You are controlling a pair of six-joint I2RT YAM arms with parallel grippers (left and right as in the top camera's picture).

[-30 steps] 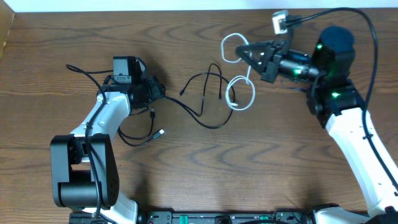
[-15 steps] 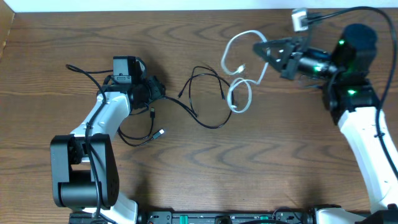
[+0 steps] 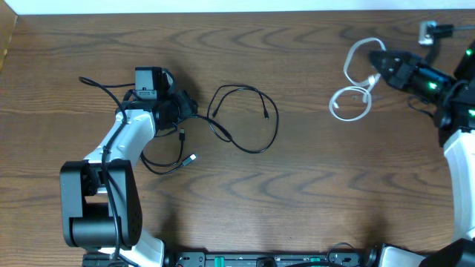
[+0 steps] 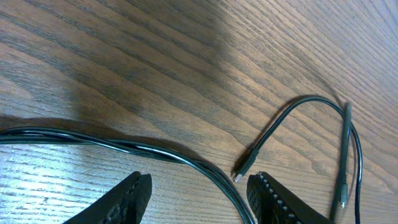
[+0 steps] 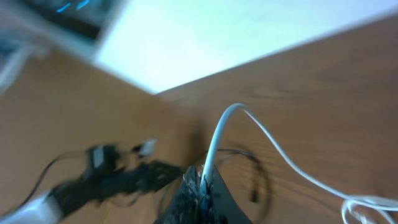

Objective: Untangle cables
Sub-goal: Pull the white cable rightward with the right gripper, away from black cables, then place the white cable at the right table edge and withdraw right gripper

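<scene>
Held in my shut right gripper (image 3: 375, 62), the white cable (image 3: 332, 106) hangs at the far right, its coil hanging in the air. The right wrist view shows that cable (image 5: 219, 134) rising from the pinched jaws of the gripper (image 5: 202, 182). One black cable (image 3: 275, 122) loops across the table's middle, apart from the white one. A second black cable (image 3: 191, 159) curls below my left arm. My left gripper (image 3: 184, 111) sits low and open. Black cable strands (image 4: 186, 160) run on the wood between the fingers of that gripper (image 4: 199, 199), and a plug end (image 4: 245, 168) lies close by.
The table is dark wood (image 3: 312, 193) with a white wall along its far edge. The left arm's own wires (image 3: 104, 85) trail at the far left. The right arm (image 3: 460, 148) stands along the right edge.
My right gripper has swung right and back with the white cable, pulling it off the black loop, which has sprung into a wider ring. The left arm has not moved.
</scene>
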